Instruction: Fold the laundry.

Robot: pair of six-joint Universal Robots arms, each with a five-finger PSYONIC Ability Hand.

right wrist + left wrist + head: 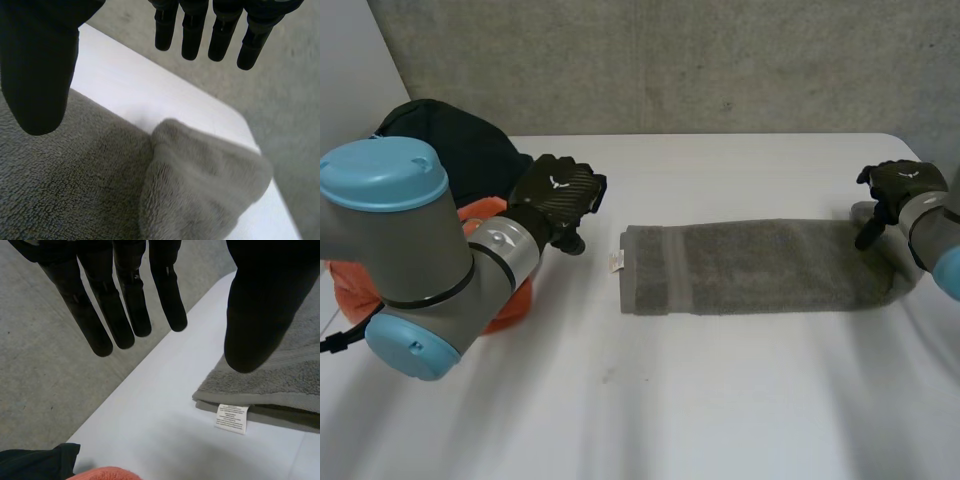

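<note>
Across mid-table (720, 400), betw. the two hands: towel (750, 265), folded to a long strip, long axis left–right. Lies flat except at right end, bunched into a raised corner (200, 180). Carries label (232, 418) at left short edge.

Just off that label edge, left hand (557, 195): hovers clear of cloth, fingers straight, thumb apart, nothing held.

Over the bunched end, right hand (895, 190): fingers straight & apart from thumb, nothing gripped. Contact w/ cloth: can't tell.

So, each short edge nearest its own hand, the right one closer. Prob. next: halve strip end to end, starting w/ a pinch at one short edge. Bunched corner likely needs smoothing first.

Behind left arm, well apart from towel: orange cloth (505, 300) & black pile (450, 140).
</note>
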